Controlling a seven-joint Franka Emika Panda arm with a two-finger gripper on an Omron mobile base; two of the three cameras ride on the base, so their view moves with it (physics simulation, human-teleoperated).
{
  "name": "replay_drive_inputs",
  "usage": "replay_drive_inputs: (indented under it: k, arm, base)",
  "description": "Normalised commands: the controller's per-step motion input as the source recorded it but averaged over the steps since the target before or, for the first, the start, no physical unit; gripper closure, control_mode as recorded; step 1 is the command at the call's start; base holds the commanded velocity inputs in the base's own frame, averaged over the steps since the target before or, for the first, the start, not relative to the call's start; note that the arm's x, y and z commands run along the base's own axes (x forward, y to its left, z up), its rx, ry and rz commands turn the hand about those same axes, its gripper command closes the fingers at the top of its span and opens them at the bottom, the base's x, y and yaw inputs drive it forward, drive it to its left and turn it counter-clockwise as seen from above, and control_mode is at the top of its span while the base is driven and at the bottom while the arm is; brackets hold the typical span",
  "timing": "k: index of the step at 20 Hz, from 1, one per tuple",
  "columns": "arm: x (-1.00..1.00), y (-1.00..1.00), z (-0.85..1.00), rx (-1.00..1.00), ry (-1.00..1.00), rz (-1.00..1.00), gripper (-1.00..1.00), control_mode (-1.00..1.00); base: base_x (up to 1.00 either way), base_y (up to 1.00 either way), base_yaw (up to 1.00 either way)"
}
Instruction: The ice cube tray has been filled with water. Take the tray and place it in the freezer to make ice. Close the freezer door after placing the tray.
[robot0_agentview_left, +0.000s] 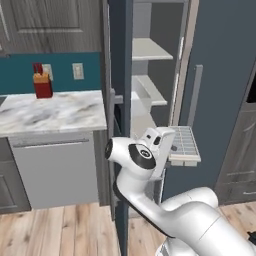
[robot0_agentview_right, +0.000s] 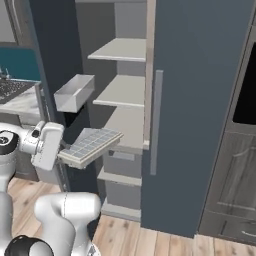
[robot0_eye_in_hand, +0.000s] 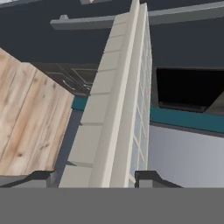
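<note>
The gripper (robot0_eye_in_hand: 94, 178) has its jaws clenched on the ice cube tray (robot0_agentview_right: 90, 145), held near level at centre-left of the right base view, just outside the open freezer (robot0_agentview_right: 125, 90). Placing it on a shelf and closing the freezer door (robot0_agentview_left: 119, 125) remain.

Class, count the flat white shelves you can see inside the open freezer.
5 in the freezer: top shelf, middle shelf, lower shelf just beyond the ice cube tray, and two more below the tray. Others below, or behind the tray, may be hidden.
</note>
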Motion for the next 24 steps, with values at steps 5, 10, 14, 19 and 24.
replay_drive_inputs:
  k: [5, 10, 14, 19, 24]
  arm:
    - [0.00, 0.00, 0.00, 0.00, 0.00, 0.00, 1.00, 1.00]
    - [0.00, 0.00, 0.00, 0.00, 0.00, 0.00, 1.00, 1.00]
    - [0.00, 0.00, 0.00, 0.00, 0.00, 0.00, 1.00, 1.00]
    - [0.00, 0.00, 0.00, 0.00, 0.00, 0.00, 1.00, 1.00]
    - [0.00, 0.00, 0.00, 0.00, 0.00, 0.00, 1.00, 1.00]
  base:
    - [0.20, -0.56, 0.06]
    - [0.25, -0.32, 0.08]
    - [0.31, -0.11, 0.11]
    - [0.32, -0.11, 0.15]
    - [0.28, -0.28, 0.13]
